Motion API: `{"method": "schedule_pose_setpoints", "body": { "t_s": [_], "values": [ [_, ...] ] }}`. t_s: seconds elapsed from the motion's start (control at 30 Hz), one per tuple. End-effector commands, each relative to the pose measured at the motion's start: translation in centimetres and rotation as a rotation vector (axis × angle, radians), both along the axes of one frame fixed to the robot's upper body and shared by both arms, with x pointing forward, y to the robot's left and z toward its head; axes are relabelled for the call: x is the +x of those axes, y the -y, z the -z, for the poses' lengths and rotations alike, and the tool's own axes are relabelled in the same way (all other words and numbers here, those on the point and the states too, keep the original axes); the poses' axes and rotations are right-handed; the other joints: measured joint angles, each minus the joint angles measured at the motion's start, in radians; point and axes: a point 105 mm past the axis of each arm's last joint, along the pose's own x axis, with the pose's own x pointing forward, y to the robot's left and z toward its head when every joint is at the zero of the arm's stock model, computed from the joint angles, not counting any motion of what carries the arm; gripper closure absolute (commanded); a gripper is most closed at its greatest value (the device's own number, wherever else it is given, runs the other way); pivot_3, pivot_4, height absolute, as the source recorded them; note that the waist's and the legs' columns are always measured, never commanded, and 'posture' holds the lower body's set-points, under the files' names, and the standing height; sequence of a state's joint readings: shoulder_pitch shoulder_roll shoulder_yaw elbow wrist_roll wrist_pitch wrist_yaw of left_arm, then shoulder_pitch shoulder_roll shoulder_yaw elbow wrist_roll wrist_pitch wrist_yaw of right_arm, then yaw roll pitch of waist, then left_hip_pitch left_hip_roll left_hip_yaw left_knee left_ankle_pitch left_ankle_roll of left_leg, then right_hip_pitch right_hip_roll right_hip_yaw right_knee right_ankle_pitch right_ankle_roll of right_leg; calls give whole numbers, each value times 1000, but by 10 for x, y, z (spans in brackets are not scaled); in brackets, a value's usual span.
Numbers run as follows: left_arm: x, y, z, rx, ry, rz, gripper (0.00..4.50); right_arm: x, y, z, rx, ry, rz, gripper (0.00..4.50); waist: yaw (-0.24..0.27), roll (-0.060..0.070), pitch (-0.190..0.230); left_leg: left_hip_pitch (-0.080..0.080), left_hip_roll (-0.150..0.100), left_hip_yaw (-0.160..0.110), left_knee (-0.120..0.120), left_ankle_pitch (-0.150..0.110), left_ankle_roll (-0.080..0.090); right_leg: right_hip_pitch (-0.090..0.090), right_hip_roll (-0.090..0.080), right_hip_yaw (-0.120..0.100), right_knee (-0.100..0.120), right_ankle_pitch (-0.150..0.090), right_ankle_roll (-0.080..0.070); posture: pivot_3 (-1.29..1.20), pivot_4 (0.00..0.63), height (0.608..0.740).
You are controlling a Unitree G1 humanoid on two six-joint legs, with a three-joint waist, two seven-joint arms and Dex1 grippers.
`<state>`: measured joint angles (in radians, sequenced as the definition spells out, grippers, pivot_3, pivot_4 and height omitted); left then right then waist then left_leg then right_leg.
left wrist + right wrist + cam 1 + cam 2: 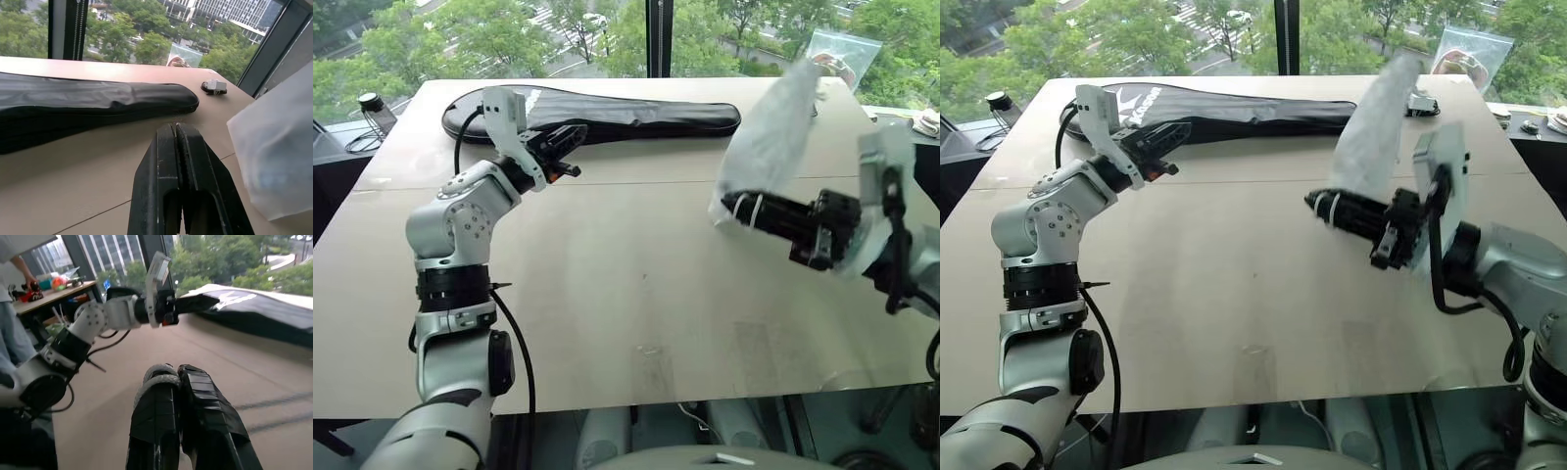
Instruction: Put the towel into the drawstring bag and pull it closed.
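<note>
Here the drawstring bag (771,132) hangs from the right fingers (744,208).

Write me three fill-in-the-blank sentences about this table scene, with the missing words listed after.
1. The drawstring bag hangs lifted off the table from the ____ gripper.
2. The left gripper has its fingers ____ with nothing between them.
3. The long racket cover lying at the table's far side is ____ in colour.

Missing words: right; shut; black
</note>
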<state>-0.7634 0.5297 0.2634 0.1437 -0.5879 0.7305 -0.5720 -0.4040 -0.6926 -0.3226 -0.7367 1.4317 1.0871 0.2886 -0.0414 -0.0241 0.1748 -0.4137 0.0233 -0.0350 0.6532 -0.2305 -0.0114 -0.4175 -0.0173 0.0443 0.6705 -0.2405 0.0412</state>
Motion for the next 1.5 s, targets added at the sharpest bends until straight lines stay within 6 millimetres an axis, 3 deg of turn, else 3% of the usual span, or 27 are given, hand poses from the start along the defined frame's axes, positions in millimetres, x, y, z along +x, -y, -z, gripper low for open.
{"method": "schedule_pose_setpoints", "body": {
  "t_s": [0.03,0.1,0.23,0.37,0.53,0.6,0.77,0.9,1.03,1.13,1.2,1.27,1.33,1.4,1.5],
  "values": [
    [0,-2,-14,32,49,6,4455,-10,-10,15,-72,-11,-72,4500,0,0,0,0,0,0,0,0,0,0,0,0,0,0,0,0,150,740],
    [0,4,-8,58,27,28,4455,-13,-20,25,-88,-38,-134,4500,1,0,0,0,0,0,0,0,0,0,0,0,0,0,0,0,150,740],
    [-8,31,23,175,-41,128,4455,-18,-42,39,-72,-89,-296,4500,3,0,0,0,-1,0,1,0,0,1,-1,0,-1,0,0,0,150,740],
    [-13,42,28,157,-57,165,4455,-20,-53,39,-44,-89,-389,4500,5,-1,0,-1,0,-1,1,0,0,1,-1,-1,-1,0,0,0,150,740],
    [-22,46,38,181,-78,189,4455,19,-60,18,40,25,-269,4500,1,-1,0,0,0,-1,1,0,0,1,0,-1,-1,0,0,0,150,740],
    [-28,47,42,198,-83,200,4455,21,-59,13,47,38,-263,4500,2,-1,0,0,0,-1,1,0,0,1,-1,-1,-1,0,0,0,150,740],
    [-48,63,57,273,-76,298,4455,-8,-48,16,-9,7,-364,4500,16,-1,0,-2,0,-2,0,0,0,1,-2,-2,-4,0,0,0,150,740],
    [-48,83,55,278,-46,377,4455,-25,-38,31,-63,-61,-361,4500,32,-1,0,-2,0,-2,0,0,0,2,-2,-3,-6,0,0,0,150,740],
    [-31,102,45,271,3,417,4455,-12,-16,58,-136,-97,-92,4500,40,-2,0,-2,-1,-3,1,0,0,4,-1,-4,-6,0,0,0,150,740],
    [-24,109,41,261,19,431,4455,7,14,63,-132,-70,180,4500,29,-2,-1,-2,-1,-2,1,0,0,4,-1,-3,-7,0,0,0,150,740],
    [-19,111,41,253,22,433,4455,30,48,49,-102,-17,410,4500,20,-1,-1,-1,-1,0,1,0,0,4,-1,-1,-7,0,1,0,150,740],
    [-15,111,40,234,20,426,4455,51,76,12,-16,75,557,4500,16,-1,-1,0,-1,0,1,0,0,4,0,0,-6,0,1,0,150,740],
    [-8,108,39,208,15,398,4455,68,80,-40,64,198,547,4500,1,2,2,0,0,0,1,0,0,4,0,0,-6,0,1,0,150,740],
    [0,104,38,192,21,357,4455,87,71,-83,111,272,490,4500,0,7,6,1,-1,2,2,1,2,3,0,2,-6,3,4,0,150,740],
    [8,98,32,169,37,293,4455,121,58,-115,102,311,457,4500,-2,8,5,2,0,1,0,1,2,3,2,2,-5,3,3,0,150,740]
  ]
}}
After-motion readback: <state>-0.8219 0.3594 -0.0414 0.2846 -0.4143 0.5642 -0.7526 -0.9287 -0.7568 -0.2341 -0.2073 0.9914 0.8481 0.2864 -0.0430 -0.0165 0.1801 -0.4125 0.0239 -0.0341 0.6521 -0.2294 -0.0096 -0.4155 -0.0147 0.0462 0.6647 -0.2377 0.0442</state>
